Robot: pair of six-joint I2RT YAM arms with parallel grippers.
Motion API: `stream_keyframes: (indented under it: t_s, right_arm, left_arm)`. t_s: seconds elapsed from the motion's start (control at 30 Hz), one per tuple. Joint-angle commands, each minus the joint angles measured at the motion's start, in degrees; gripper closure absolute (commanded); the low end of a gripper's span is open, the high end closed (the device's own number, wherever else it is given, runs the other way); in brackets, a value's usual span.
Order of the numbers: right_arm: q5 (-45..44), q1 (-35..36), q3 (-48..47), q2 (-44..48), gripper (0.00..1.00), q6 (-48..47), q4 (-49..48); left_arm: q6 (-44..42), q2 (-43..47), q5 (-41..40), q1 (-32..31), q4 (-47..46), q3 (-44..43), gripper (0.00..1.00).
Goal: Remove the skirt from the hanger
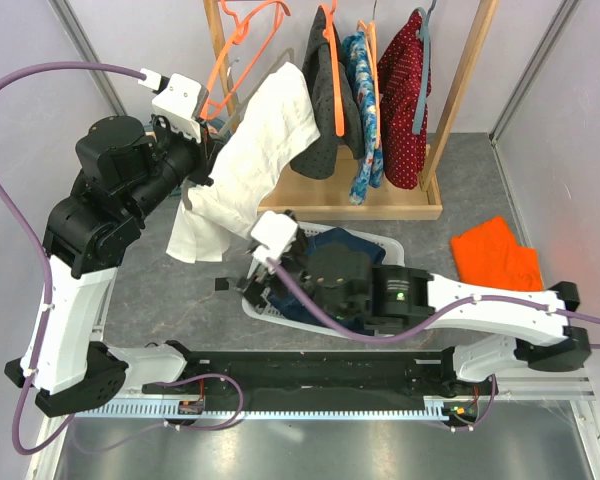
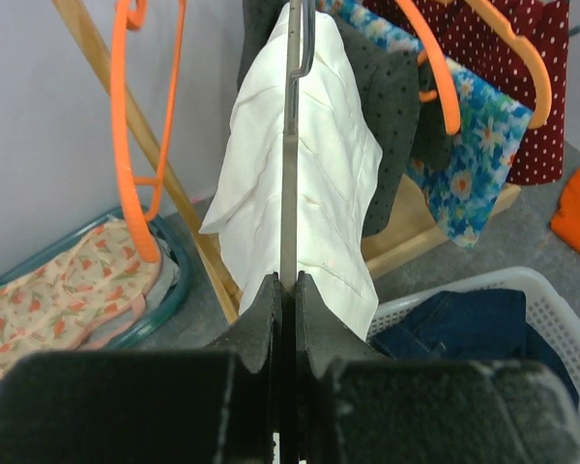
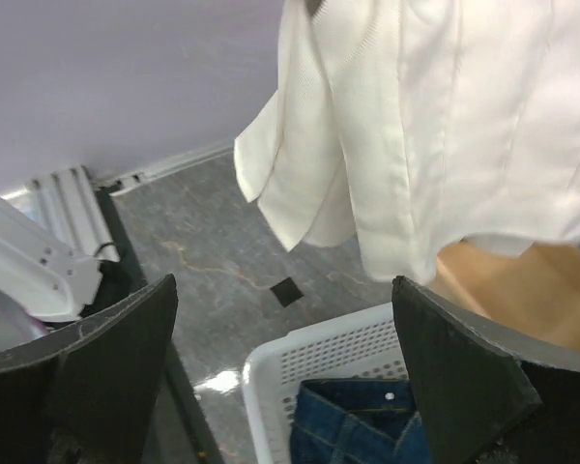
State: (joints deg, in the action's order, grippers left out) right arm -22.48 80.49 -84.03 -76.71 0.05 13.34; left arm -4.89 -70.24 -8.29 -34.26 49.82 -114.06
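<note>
The bench (image 1: 170, 300) is a grey marbled surface. Items resting directly on it:

- White perforated basket (image 3: 300, 360), near centre.
- Wooden rack base (image 1: 380, 212), just behind the basket.
- Orange cloth (image 1: 495, 255), at the right, apart from the basket.
- Small black square (image 1: 223, 286), just left of the basket.
- Teal tray (image 2: 179, 275), beside the rack's left post.

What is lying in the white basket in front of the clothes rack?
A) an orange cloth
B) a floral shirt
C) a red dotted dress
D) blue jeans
D: the jeans lie inside the basket, their dark blue denim showing in both wrist views and from above.
</note>
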Motion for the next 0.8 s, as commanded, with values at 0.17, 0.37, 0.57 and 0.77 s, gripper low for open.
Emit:
stream_keyframes:
  t_s: [0.17, 0.37, 0.57, 0.77]
  right_arm:
    - [-13.7, 1.7, -8.3, -8.5, 0.02, -16.6, 0.7]
    - [-13.6, -0.9, -8.3, -10.5, 0.16, -17.4, -3.1]
    - [-12.7, -2.2, -10.8, -12.4, 0.27, -17.4, -5.3]
    - [-9.2, -3.0, -11.2, -14.4, 0.38, -14.3, -5.8]
  left_arm:
    - [3.0, 2.3, 3.7, -0.4, -2.5, -0.3, 0.98]
    - [3.5, 3.9, 4.5, -0.3, -1.2, 0.2, 0.98]
    - [4.1, 5.4, 5.4, -0.4, -1.0, 2.4, 0.98]
    - [4.1, 5.1, 5.0, -0.4, -1.0, 1.2, 0.98]
